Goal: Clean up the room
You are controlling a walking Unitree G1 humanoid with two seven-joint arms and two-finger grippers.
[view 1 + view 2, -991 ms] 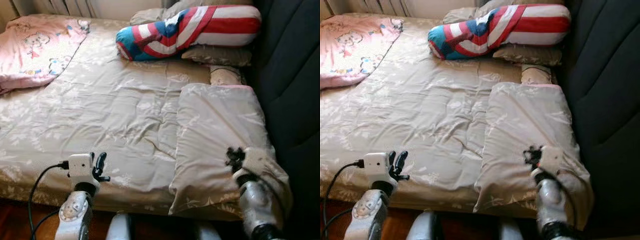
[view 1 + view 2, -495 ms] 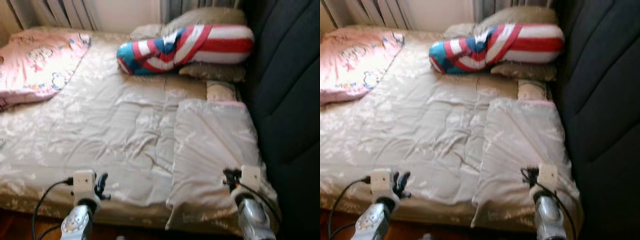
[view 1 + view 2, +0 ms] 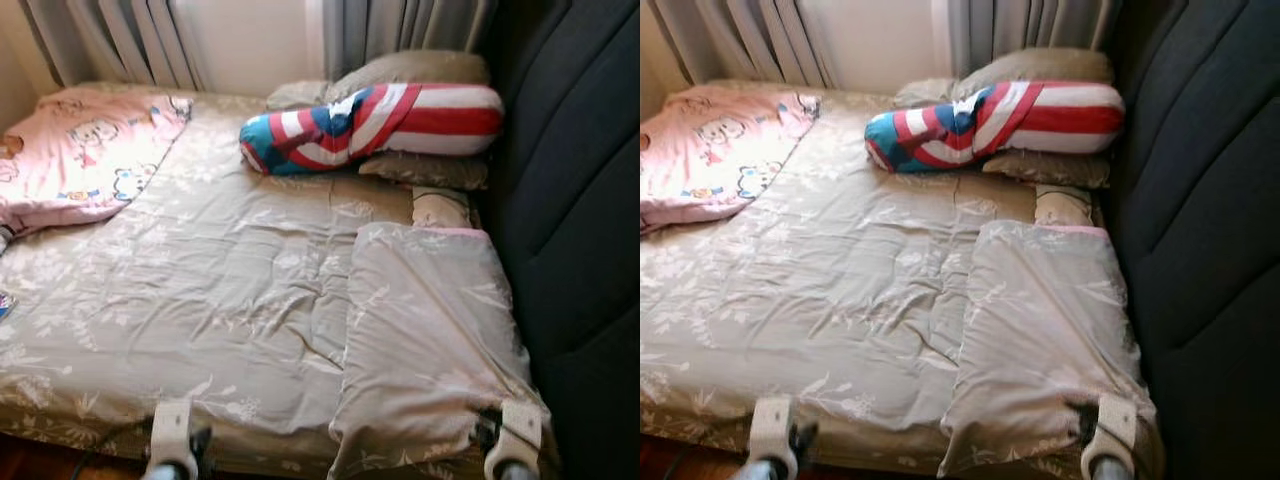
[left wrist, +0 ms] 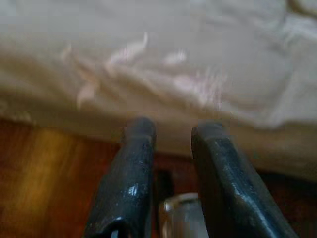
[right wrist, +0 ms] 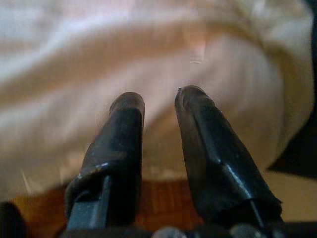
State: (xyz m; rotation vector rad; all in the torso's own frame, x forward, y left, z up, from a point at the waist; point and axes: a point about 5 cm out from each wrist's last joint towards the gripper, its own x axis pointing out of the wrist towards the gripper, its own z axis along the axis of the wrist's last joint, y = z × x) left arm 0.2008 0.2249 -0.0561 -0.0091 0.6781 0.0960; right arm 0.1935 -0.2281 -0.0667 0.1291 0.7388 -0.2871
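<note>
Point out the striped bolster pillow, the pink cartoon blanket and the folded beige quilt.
striped bolster pillow (image 3: 375, 122), left eye view, middle of its red and white stripes
pink cartoon blanket (image 3: 85, 160), left eye view, its printed centre
folded beige quilt (image 3: 425, 330), left eye view, flat top

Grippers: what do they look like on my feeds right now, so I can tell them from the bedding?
Each gripper has two long, glossy black fingers with rounded tips: left gripper, right gripper. In the head views, a cream-white boxy block sits on each wrist, with silver arm metal just below the right one.
</note>
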